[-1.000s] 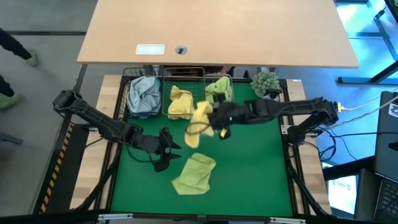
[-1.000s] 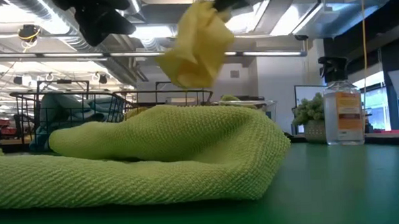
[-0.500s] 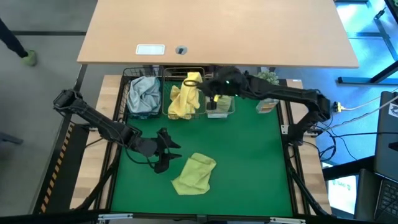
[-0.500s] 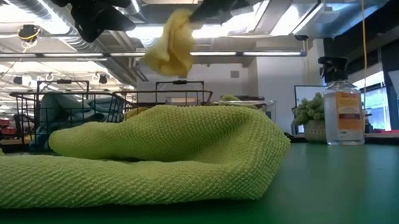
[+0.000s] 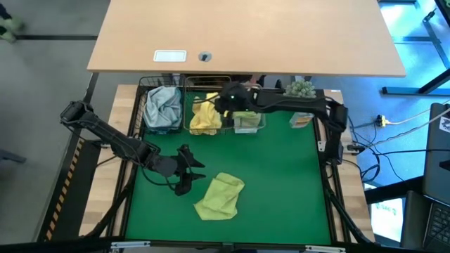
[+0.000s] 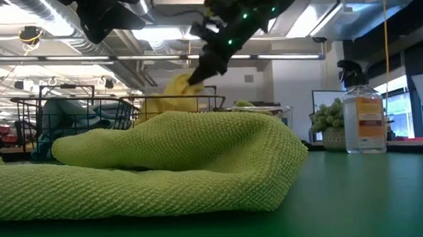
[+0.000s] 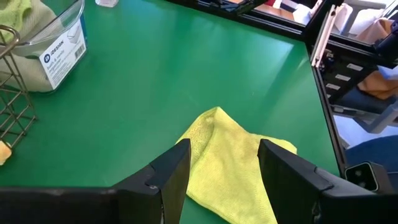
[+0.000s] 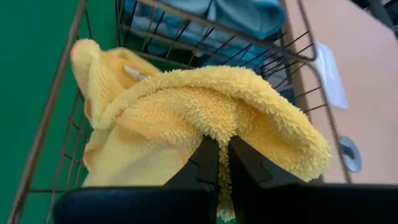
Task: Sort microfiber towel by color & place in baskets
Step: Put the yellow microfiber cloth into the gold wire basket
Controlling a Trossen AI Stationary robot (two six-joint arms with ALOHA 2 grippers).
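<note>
Three baskets stand along the mat's far edge. The black wire basket (image 5: 161,107) holds a blue-grey towel, the middle wire basket (image 5: 204,118) holds yellow towels, and the clear plastic basket (image 5: 249,119) holds a pale green one. My right gripper (image 5: 226,105) is over the middle basket, shut on a yellow towel (image 8: 186,118). A pale green towel (image 5: 219,195) lies flat on the mat. My left gripper (image 7: 224,158) is open just left of that towel and touches nothing. My right gripper pinches a raised fold of the yellow towel (image 8: 219,129) between its two shut fingers (image 8: 205,155). It comes slanting down from the table's right side. The cloth drapes slack over the fingertips, and its lower part (image 8: 118,162) rests inside the middle wire basket.
A small potted plant (image 5: 301,91) and a spray bottle (image 6: 362,119) stand at the mat's far right corner. A wooden tabletop (image 5: 246,31) lies beyond the baskets. Bare green mat (image 5: 288,183) spreads over the right half.
My right gripper carried the yellow towel from above the middle of the mat toward the far edge and left, then down into the middle wire basket. The towel hung clear of the mat before; now its lower part sits in the basket.
</note>
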